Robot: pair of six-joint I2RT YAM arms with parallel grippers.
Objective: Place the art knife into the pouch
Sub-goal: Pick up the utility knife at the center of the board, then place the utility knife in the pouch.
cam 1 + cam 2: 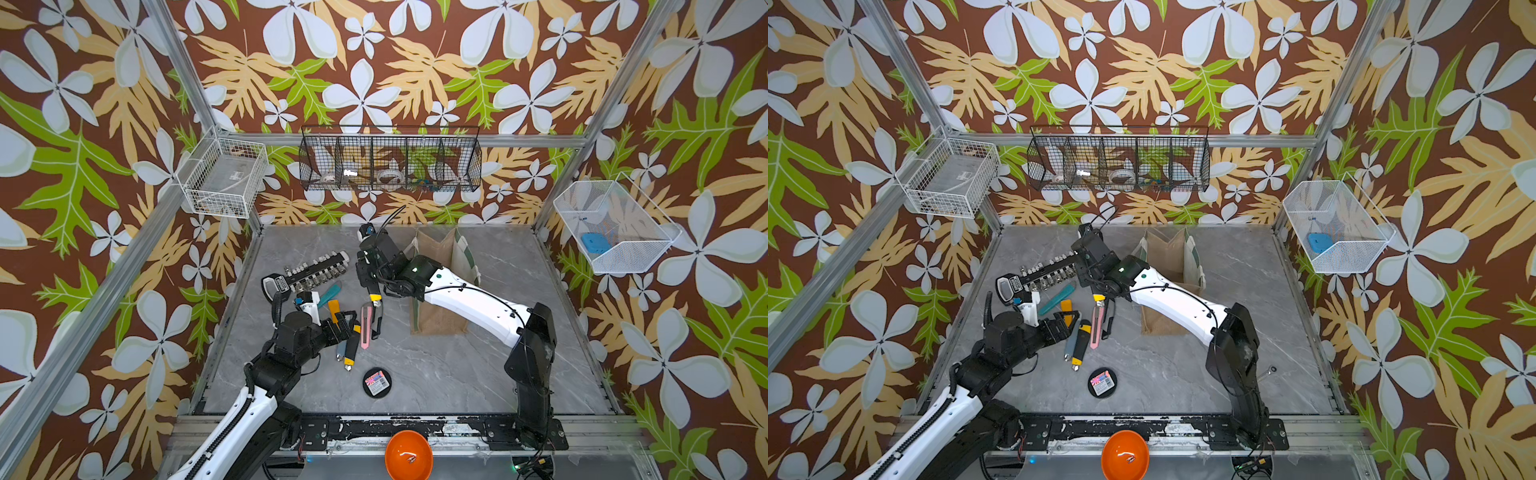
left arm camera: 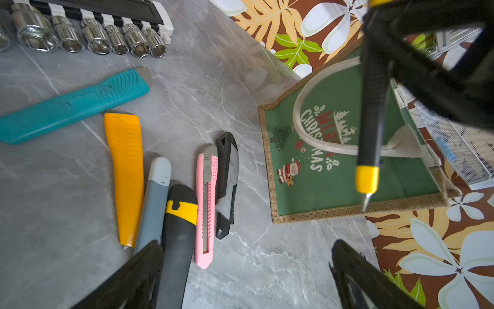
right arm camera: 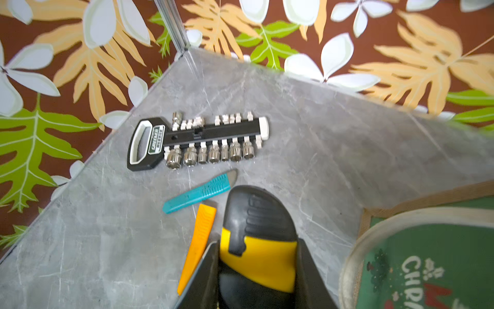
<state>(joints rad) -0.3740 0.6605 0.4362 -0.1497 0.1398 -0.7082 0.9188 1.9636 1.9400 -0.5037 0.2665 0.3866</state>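
Black right pincer (image 1: 370, 286) dangles art knife (image 2: 372, 112) blade-down.

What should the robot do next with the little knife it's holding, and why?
Probably swing it sideways over the pouch. The right gripper holds the art knife in the air, blade down, but beside the pouch, not above its open top.

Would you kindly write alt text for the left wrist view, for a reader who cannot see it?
A slim black art knife with a yellow collar, gripped by the right claw with its blade exposed, shows against the green Merry Christmas pouch. Six utility knives and a socket set lie on the grey table beside it.
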